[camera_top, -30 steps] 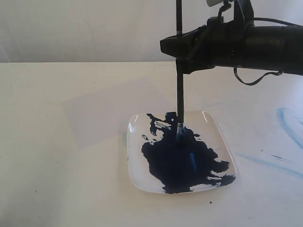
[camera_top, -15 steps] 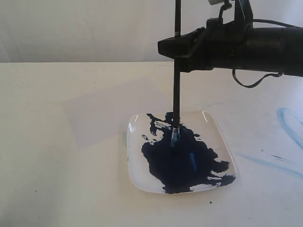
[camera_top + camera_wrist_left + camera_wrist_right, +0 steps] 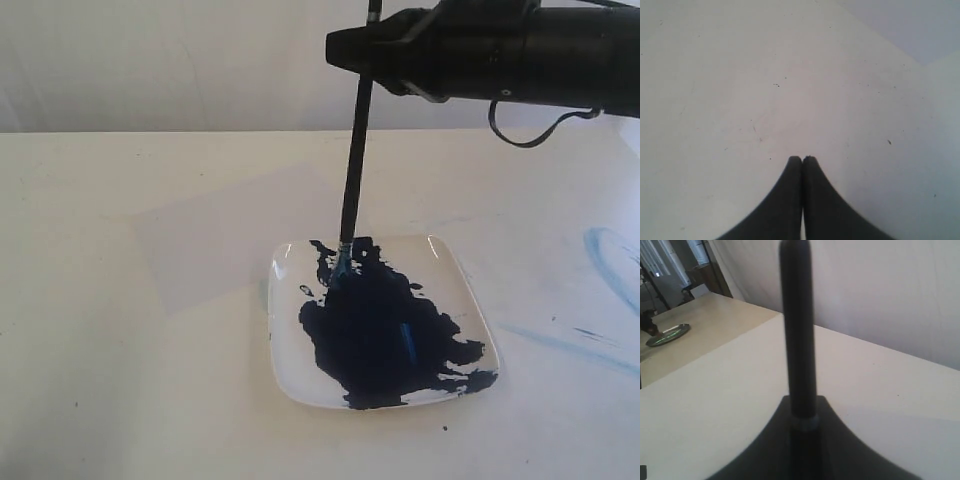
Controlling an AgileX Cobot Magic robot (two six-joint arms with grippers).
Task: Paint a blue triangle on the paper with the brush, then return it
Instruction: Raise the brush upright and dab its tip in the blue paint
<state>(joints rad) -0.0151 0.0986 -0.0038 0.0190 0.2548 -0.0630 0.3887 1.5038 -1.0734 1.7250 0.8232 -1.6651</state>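
- Above the white plate (image 3: 285,360), the right gripper (image 3: 366,52) pinched the brush (image 3: 351,175) high up, its fingers (image 3: 765,450) tight on the black handle.
- The brush leaned a little, with its tip at the far edge of the dark blue paint (image 3: 385,335). It perhaps touched the paint, but the two blurred together.
- The paper (image 3: 225,235) lay flat just beside the plate.
- The left gripper (image 3: 802,161) had its fingers pressed together, holding nothing, over the table (image 3: 715,75).
- The exterior view cut off the brush's top end.
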